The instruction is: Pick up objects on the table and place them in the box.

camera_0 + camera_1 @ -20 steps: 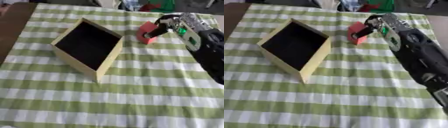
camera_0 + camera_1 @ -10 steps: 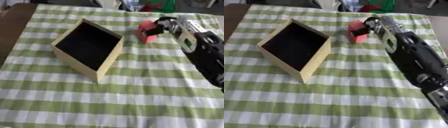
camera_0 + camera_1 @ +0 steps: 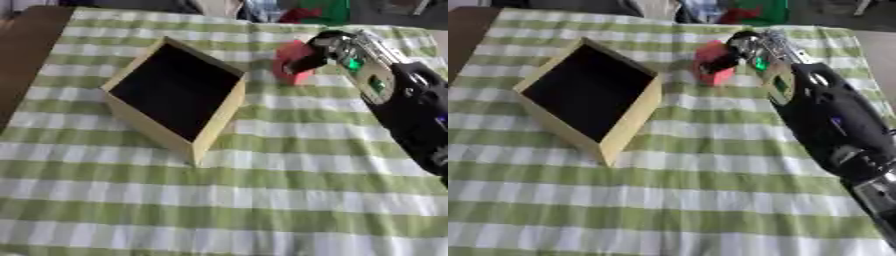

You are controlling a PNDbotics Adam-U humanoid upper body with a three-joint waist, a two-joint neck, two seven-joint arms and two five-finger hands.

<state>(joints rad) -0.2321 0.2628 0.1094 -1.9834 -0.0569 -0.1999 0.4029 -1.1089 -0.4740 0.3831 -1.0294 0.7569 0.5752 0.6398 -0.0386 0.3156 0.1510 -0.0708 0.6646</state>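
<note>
Checked cloth [image 3: 262, 200], matt wooden box [image 3: 219, 120]

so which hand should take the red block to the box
Right. The right hand is already at the red block, fingers around it, beside the box. The left hand shows in neither view.

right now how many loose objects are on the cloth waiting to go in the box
1: a red object right of the box, with the right hand at it. The hand may hide others.
</note>
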